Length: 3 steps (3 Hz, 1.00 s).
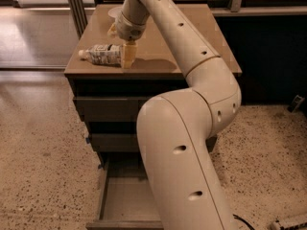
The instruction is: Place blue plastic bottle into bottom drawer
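Note:
The blue plastic bottle lies on its side on the brown cabinet top, near the front left edge, its white cap pointing left. My gripper hangs down from the arm and sits right at the bottle's right end, low over the cabinet top. The bottom drawer is pulled open below, and the part of its grey interior not hidden by my arm holds nothing. My arm covers the right part of the drawers.
A white bowl stands at the back of the cabinet top, partly behind my wrist. The two upper drawers are closed. Speckled floor lies on both sides of the cabinet. A dark wall runs along the right.

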Each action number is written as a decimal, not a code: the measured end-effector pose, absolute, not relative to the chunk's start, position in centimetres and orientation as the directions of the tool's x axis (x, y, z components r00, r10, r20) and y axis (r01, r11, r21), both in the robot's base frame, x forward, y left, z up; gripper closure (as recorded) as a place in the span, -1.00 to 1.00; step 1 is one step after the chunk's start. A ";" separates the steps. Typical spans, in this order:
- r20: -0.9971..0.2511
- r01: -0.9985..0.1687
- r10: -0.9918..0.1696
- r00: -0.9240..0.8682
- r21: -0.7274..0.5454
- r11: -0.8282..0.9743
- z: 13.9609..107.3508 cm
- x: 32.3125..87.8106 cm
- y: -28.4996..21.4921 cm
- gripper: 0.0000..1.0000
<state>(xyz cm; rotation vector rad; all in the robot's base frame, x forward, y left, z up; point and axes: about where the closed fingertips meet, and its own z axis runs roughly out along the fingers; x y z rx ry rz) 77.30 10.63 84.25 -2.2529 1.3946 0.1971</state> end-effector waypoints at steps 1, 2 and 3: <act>-0.363 -0.873 -0.804 0.470 -0.322 -0.366 84.2 77.3 10.6 -0.16; -0.363 -0.873 -0.804 0.470 -0.322 -0.366 84.2 77.3 10.6 0.31; -0.363 -0.873 -0.804 0.470 -0.322 -0.366 84.2 77.3 10.6 0.77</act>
